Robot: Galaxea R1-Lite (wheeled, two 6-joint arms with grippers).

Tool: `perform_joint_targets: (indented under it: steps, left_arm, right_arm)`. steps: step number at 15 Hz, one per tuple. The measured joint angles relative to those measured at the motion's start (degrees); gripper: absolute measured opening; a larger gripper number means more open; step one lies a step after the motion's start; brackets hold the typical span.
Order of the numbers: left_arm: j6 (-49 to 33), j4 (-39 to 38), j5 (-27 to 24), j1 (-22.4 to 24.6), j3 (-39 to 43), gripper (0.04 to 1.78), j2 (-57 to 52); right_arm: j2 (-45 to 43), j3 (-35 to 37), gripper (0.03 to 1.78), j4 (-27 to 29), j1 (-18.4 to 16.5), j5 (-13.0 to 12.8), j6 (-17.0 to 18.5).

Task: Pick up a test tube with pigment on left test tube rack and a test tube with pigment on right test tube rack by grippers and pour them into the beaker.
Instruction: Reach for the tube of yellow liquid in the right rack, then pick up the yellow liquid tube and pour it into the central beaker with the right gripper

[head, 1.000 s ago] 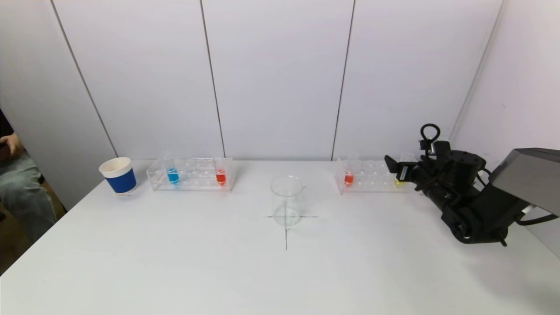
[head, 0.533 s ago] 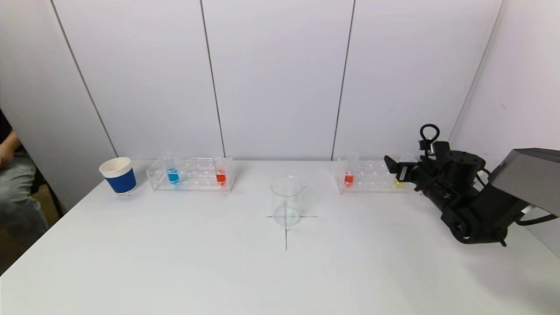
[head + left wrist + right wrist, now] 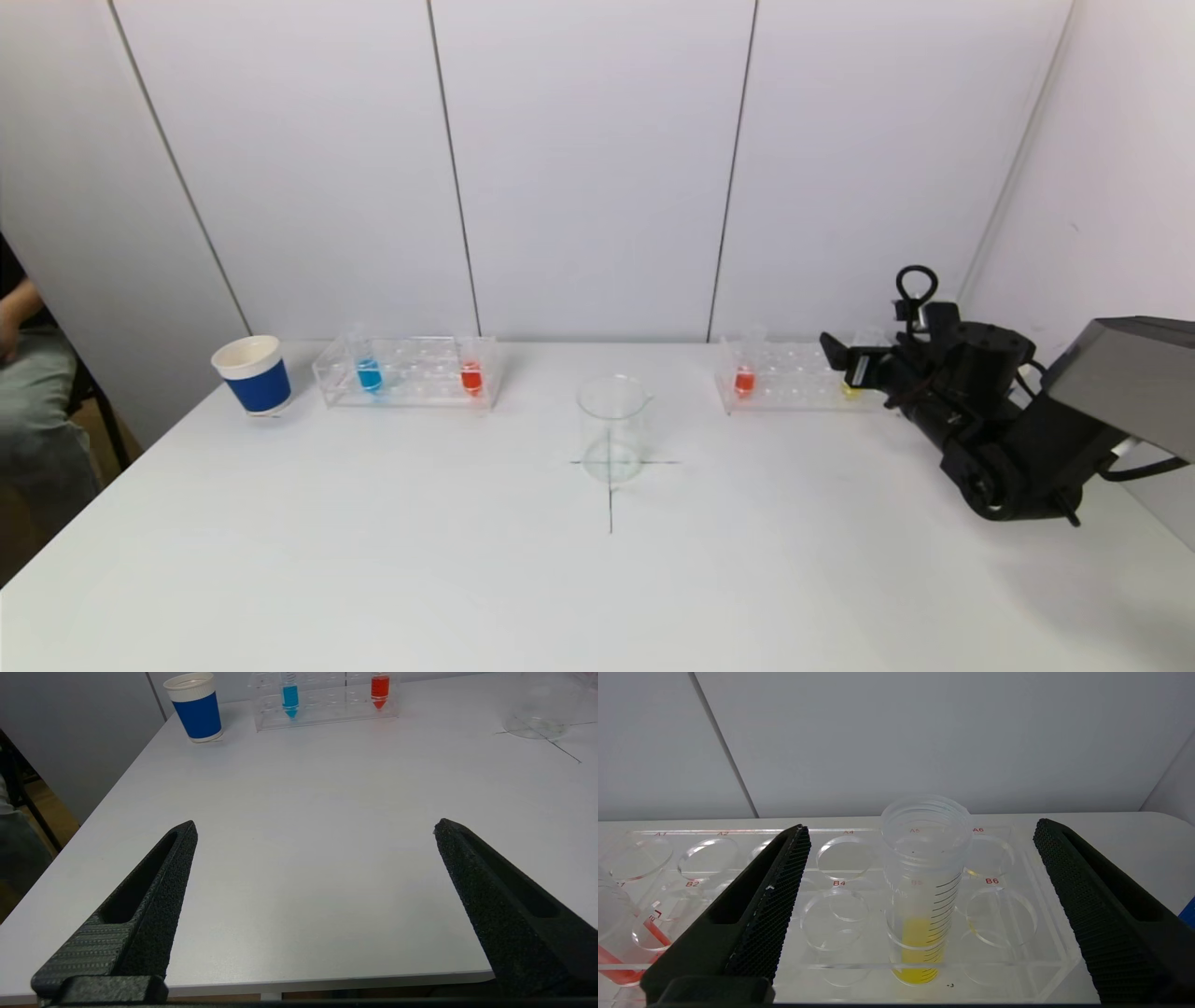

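The right gripper [image 3: 920,830] stands wide open at the right test tube rack [image 3: 794,378], its two black fingers [image 3: 770,891] on either side of the yellow test tube [image 3: 922,891] without touching it; nothing is grasped. The left gripper [image 3: 315,828] is also spread fully apart and empty, hovering low over the white table [image 3: 299,812] near its front edge, well short of the left test tube rack [image 3: 327,700].

The head view shows the glass beaker [image 3: 612,427] standing on a drawn cross between the two racks, with the right rack to one side of it and the left rack to the other; the left arm does not appear there. In the head view the yellow tube is only a small patch behind the right gripper, while the right wrist view shows it upright in a hole near the B6 label, its mouth open. That view also catches part of the red test tube [image 3: 626,952] at the rack's other end. The left wrist view shows the blue test tube [image 3: 290,697] and a red test tube [image 3: 380,688] upright in the left rack, and a blue paper cup [image 3: 196,707] just beside that rack, on the side away from the beaker.

Compared with a second ago, the right arm and all the tubes sit where they were.
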Motion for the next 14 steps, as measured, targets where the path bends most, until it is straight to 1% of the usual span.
perform_joint_targets:
  steps: [2, 4, 5, 8, 9, 10, 14]
  left_arm:
    - [0.0, -0.01, 0.0, 0.0, 0.0, 1.77, 0.0]
    - [0.0, 0.0, 0.02, 0.0, 0.0, 1.77, 0.0]
    - [0.02, -0.01, 0.02, 0.02, 0.0, 1.77, 0.0]
    - [0.02, -0.01, 0.02, 0.0, 0.0, 1.77, 0.0]
    - [0.02, -0.01, 0.02, 0.02, 0.0, 1.77, 0.0]
    - [0.02, -0.01, -0.02, 0.0, 0.0, 1.77, 0.0]
    - [0.0, 0.0, 0.0, 0.0, 0.0, 1.77, 0.0]
  right_arm:
    - [0.06, -0.04, 1.58, -0.05, 0.0, 0.0, -0.07]
    - [0.09, -0.04, 1.33, -0.1, 0.0, 0.0, -0.09]
    - [0.09, -0.06, 1.17, -0.1, 0.0, 0.0, -0.09]
    - [0.11, -0.09, 0.61, -0.05, 0.0, 0.02, -0.13]
    - [0.12, -0.06, 0.51, 0.0, 0.02, 0.02, -0.13]
    - [0.12, -0.06, 0.47, 0.0, 0.02, 0.0, -0.18]
    - [0.12, -0.12, 0.47, 0.0, 0.0, 0.02, -0.16]
